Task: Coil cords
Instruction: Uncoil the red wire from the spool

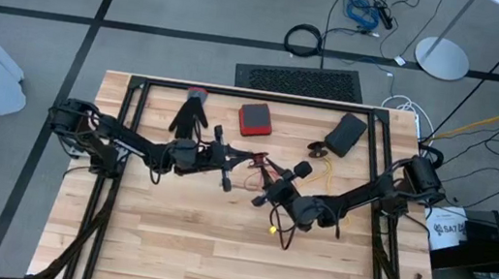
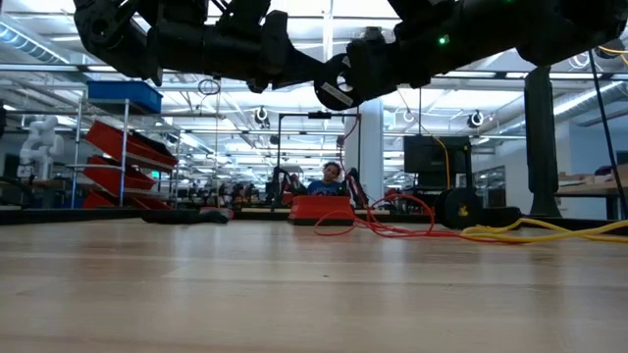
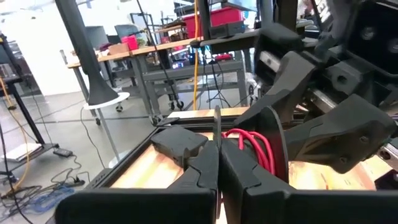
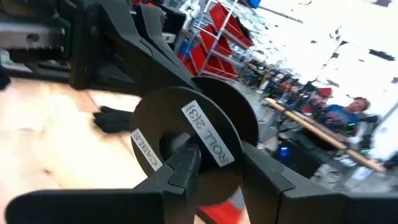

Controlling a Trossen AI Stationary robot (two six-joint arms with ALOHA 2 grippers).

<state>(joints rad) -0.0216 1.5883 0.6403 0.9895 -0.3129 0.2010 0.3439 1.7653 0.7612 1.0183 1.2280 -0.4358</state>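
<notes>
Evidently the red cord (image 2: 378,218) is lying in limp loops mid-table, near the red box (image 1: 254,119), with the yellow cord (image 1: 328,173) just right of it. Both look light and floppy, best pinched near an end. The left gripper (image 3: 217,168) is pressing fully closed on the rim of a black cable spool; the right gripper (image 4: 214,180) is opening at the spool (image 4: 193,140).
</notes>
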